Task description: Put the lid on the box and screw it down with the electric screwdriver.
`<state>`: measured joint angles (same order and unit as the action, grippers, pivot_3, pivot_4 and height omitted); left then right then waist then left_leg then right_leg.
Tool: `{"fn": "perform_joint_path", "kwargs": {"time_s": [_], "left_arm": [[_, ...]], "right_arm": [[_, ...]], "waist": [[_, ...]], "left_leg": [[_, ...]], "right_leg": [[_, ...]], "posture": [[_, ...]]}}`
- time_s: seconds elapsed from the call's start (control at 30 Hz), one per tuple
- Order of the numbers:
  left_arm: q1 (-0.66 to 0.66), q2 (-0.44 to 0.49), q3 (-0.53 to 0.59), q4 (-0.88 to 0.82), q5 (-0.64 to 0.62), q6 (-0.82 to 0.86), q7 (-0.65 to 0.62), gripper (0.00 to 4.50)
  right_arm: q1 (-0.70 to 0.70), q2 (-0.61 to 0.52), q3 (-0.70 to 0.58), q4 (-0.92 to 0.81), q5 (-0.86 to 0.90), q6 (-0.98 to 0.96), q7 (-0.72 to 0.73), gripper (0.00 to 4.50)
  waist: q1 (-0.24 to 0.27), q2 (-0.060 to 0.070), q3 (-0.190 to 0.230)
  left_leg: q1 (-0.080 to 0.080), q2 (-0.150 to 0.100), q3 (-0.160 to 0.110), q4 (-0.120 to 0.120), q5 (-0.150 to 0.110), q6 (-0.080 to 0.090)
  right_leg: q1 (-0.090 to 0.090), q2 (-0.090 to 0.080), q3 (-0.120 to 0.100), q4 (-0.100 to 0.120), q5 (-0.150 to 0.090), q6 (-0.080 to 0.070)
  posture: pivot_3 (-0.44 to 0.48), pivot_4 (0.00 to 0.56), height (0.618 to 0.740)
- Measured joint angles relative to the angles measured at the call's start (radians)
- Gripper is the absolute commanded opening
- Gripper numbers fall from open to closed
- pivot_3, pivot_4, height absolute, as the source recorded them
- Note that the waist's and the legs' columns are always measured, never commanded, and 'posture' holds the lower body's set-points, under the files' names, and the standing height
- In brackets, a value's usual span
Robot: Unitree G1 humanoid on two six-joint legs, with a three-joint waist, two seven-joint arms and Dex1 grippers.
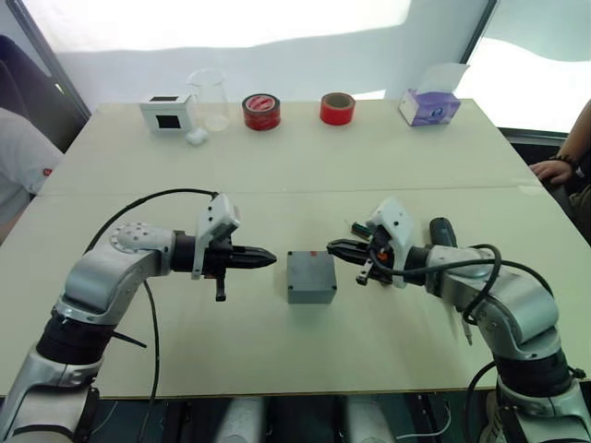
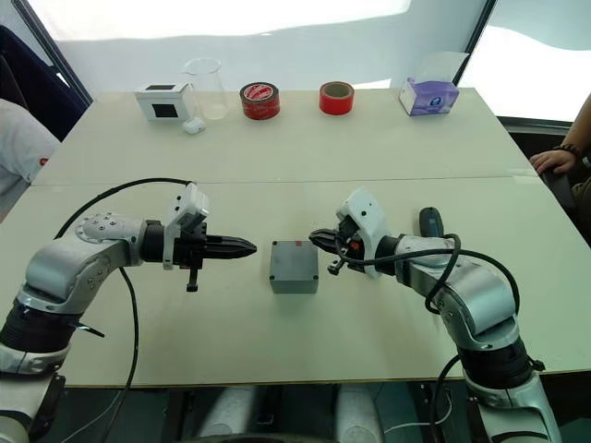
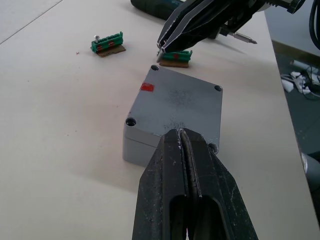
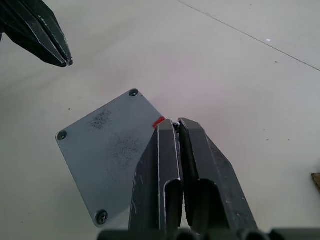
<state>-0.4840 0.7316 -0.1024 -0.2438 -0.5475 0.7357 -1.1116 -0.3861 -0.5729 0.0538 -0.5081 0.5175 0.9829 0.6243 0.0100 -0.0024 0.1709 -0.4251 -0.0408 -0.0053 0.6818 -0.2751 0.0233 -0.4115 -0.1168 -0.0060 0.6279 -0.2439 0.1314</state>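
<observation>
The dark blue-black cylindrical electric screwdriver [image 1: 441, 231] lies on the tabletop [image 1: 369, 157] mostly hidden behind the right arm, and the left wrist view's upper edge cuts it off. In the right wrist view, the right end effector [image 4: 176, 126] covers 1 corner of the flat square grey lid [image 4: 107, 150] but leaves most of its small red mark [image 4: 158, 121] in view. A person's hand [image 1: 552, 170] at the tabletop's right side is cropped by the edge.

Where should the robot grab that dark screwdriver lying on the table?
Probably around the thick middle of the electric screwdriver, coming down from above with the right gripper, which is nearest. It lies flat on the table, so its round sides are free; the bit is too thin to hold.
</observation>
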Motion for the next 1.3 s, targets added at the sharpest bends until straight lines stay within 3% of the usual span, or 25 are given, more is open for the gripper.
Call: {"fn": "perform_joint_path", "kwargs": {"time_s": [0.93,1.03,1.23,1.27,1.3], "left_arm": [[-0.001,-0.008,-0.002,0.010,0.008,-0.021,0.003,0.00],[-0.001,-0.009,-0.002,0.010,0.008,-0.021,0.003,0.00],[-0.002,-0.016,-0.002,0.010,0.011,-0.021,0.008,0.00],[-0.002,-0.023,-0.001,0.010,0.012,-0.023,0.015,0.00],[-0.002,-0.030,-0.001,0.010,0.012,-0.026,0.021,0.00]], "right_arm": [[0.009,-0.013,0.041,0.069,-0.034,-0.037,0.000,0.06],[0.001,-0.013,0.047,0.080,-0.040,-0.037,0.000,0.72],[-0.002,-0.016,0.048,0.093,-0.043,-0.036,0.002,3.23],[-0.002,-0.017,0.045,0.095,-0.042,-0.033,0.002,3.54],[-0.003,-0.019,0.042,0.098,-0.041,-0.031,0.002,3.54]], "waist": [[0.000,0.000,0.000],[0.000,0.000,0.000],[0.000,0.000,0.000],[0.000,0.000,0.000],[0.001,0.000,0.000]], "left_leg": [[0.000,0.000,0.000,0.000,0.000,0.000],[0.000,0.000,0.000,0.000,0.000,0.000],[0.000,0.000,0.000,0.000,0.000,0.000],[0.000,0.000,0.000,0.000,0.000,0.000],[0.000,0.000,0.000,0.000,0.000,0.000]], "right_leg": [[0.000,0.000,0.000,0.000,0.000,0.000],[0.000,0.000,0.000,0.000,0.000,0.000],[0.000,0.000,0.000,0.000,0.000,0.000],[0.000,0.000,0.000,0.000,0.000,0.000],[0.000,0.000,0.000,0.000,0.000,0.000]], "posture": [[0.000,0.150,0.740],[0.000,0.150,0.740],[0.000,0.150,0.740],[0.000,0.150,0.740],[0.000,0.150,0.740]]}}
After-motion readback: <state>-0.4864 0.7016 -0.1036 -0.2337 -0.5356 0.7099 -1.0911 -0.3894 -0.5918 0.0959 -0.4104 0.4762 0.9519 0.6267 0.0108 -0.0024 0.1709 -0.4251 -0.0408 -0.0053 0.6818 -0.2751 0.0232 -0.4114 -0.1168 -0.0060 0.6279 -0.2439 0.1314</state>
